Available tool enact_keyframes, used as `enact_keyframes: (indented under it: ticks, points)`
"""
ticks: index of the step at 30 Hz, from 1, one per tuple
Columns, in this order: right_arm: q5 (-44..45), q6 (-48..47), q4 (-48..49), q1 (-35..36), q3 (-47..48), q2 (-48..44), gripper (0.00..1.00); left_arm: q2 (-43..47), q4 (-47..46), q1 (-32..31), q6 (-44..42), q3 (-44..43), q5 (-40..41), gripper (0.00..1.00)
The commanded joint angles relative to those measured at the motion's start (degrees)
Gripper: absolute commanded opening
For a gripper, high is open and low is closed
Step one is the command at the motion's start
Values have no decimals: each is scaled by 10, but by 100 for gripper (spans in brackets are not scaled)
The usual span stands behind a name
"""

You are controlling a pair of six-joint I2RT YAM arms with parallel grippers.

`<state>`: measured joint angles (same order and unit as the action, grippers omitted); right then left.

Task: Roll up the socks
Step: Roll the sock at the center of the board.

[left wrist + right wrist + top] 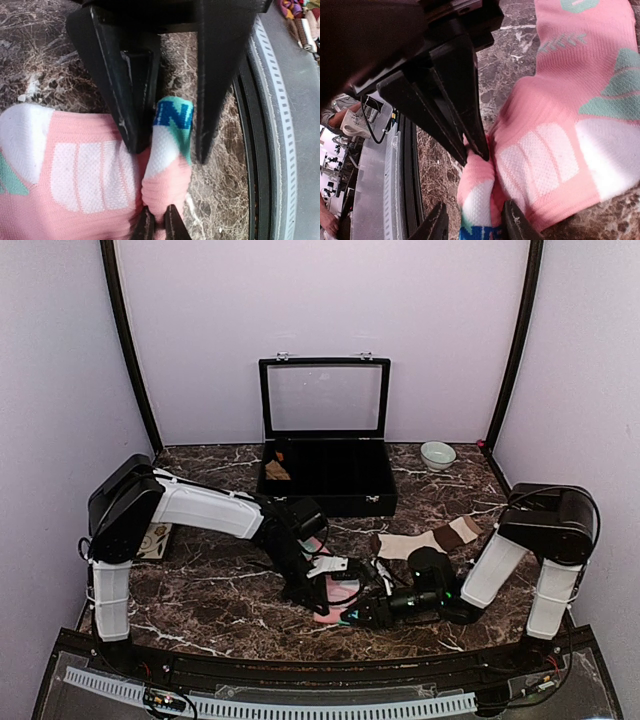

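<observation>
Table edge (320, 647) lies beside pink sock (90, 175), pinched by left end effector (170, 152).

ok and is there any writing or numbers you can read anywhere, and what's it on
"N": a blue letter on the mint cuff band of the pink sock; only a sliver of the letter before it shows, so the whole word cannot be read.
A mint shape on the sock at the top edge of the right wrist view: cut off, unreadable.
A tan card at the left in the top view: marks too small to read.
</observation>
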<state>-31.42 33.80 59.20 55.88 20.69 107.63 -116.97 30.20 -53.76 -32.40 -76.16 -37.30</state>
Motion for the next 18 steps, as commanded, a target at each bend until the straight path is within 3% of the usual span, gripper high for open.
enact_keyframes:
  ticks: [1, 8, 11, 13, 17, 18]
  points:
    - [60, 25, -117, 2, -61, 33, 40, -42, 53, 15, 25, -8, 17, 0]
    - [106, 51, -69, 13, -111, -24, 42, -85, 84, 20, 34, -33, 30, 0]
    - [156, 29, -112, 31, -121, -100, 41, -96, 92, 24, 38, -39, 33, 0]
    - [214, -4, -184, 53, -113, -187, 40, -98, 102, 30, 34, -42, 20, 0]
    - [468, -124, -375, 167, -69, -416, 40, -104, 120, 37, 27, -49, 10, 0]
    - [500, -154, -400, 179, -59, -458, 82, -108, 123, 38, 28, -51, 10, 0]
